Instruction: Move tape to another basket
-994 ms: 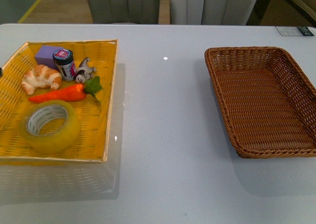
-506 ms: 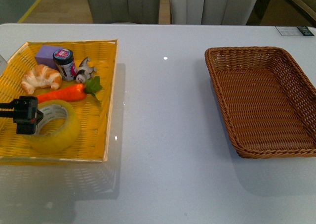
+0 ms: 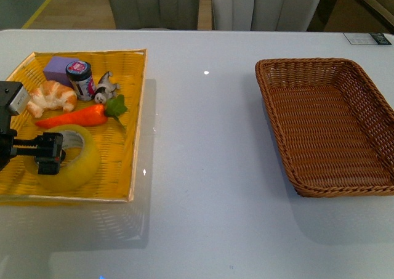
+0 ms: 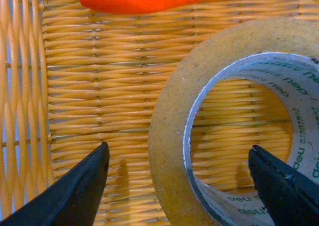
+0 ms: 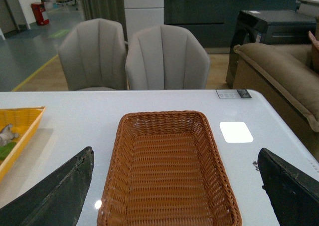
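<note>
Setting: A pale grey table [image 3: 203, 186] fills the front view, with two grey upholstered chairs [image 3: 265, 5] at its far edge. The right wrist view adds a beige sofa [image 5: 279, 71] beyond the table.

Tape: The tape [image 3: 83, 163] lies flat, hole upward, in the near part of the yellow tray [image 3: 136, 106] on the robot's left. Green lettering shows on its white core in the left wrist view.

Left gripper: The left gripper [image 3: 50, 154] hangs over the roll's left side, jaws spread and holding nothing. In the left wrist view one finger [image 4: 75, 191] sits over the tray weave outside the roll and the other over the core hole, with the roll's wall between them. Whether either finger touches the tape cannot be told.

Nearest neighbour: An orange carrot [image 3: 77, 117] with green leaves lies just beyond the tape. A strip of weave shows between the two in the left wrist view.

Rest of the tray: Farther back are a croissant [image 3: 52, 97], a small dark-lidded jar [image 3: 80, 80], a purple block [image 3: 60, 68] and a small grey-and-white figurine [image 3: 106, 87], bunched toward the far end.

Between the containers: A broad stretch of table separates the tray from the basket. A small card [image 3: 367, 38] lies near the far right corner.

Basket: The brown wicker basket [image 3: 326, 188] sits on the robot's right, well apart from the tape, its woven floor showing from rim to rim.

Right gripper: The right gripper [image 5: 174, 151], seen only in its own wrist view, is released with its dark fingers wide apart. It looks out across the basket.
</note>
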